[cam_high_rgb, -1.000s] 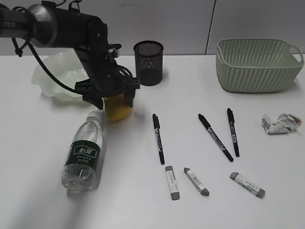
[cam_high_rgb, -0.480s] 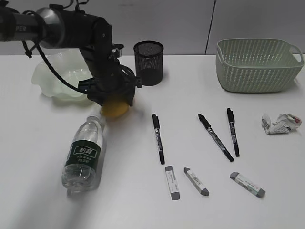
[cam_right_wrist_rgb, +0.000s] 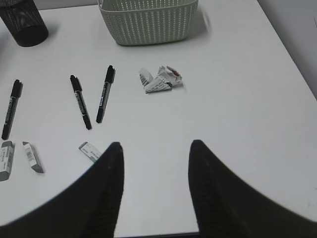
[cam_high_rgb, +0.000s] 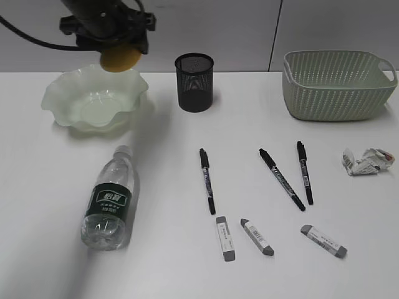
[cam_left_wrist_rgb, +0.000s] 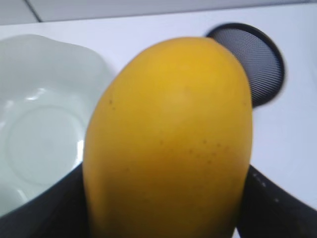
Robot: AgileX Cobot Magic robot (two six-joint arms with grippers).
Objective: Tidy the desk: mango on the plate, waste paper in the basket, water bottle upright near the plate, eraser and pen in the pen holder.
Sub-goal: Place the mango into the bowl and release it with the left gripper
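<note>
My left gripper (cam_high_rgb: pixel 114 42) is shut on the yellow mango (cam_high_rgb: pixel 121 58), held in the air over the right rim of the pale green plate (cam_high_rgb: pixel 68 103). In the left wrist view the mango (cam_left_wrist_rgb: pixel 168 134) fills the frame, with the plate (cam_left_wrist_rgb: pixel 34 134) below on the left. The water bottle (cam_high_rgb: pixel 110 202) lies on its side on the desk (cam_high_rgb: pixel 168 261). Three pens (cam_high_rgb: pixel 207 180) and three erasers (cam_high_rgb: pixel 225 238) lie on the desk before the black pen holder (cam_high_rgb: pixel 194 81). The waste paper (cam_high_rgb: pixel 368 161) lies in front of the basket (cam_high_rgb: pixel 340 84). My right gripper (cam_right_wrist_rgb: pixel 156 148) stands open over bare desk.
In the right wrist view the waste paper (cam_right_wrist_rgb: pixel 159 79) sits just below the basket (cam_right_wrist_rgb: pixel 148 20), with three pens (cam_right_wrist_rgb: pixel 79 101) to its left. The desk's right edge (cam_right_wrist_rgb: pixel 297 64) runs close by. The pen holder (cam_left_wrist_rgb: pixel 262 59) stands right of the plate.
My left gripper has closed on the mango and lifted it off the desk, up and to the left, to above the plate's right rim. Everything else on the desk is unmoved.
</note>
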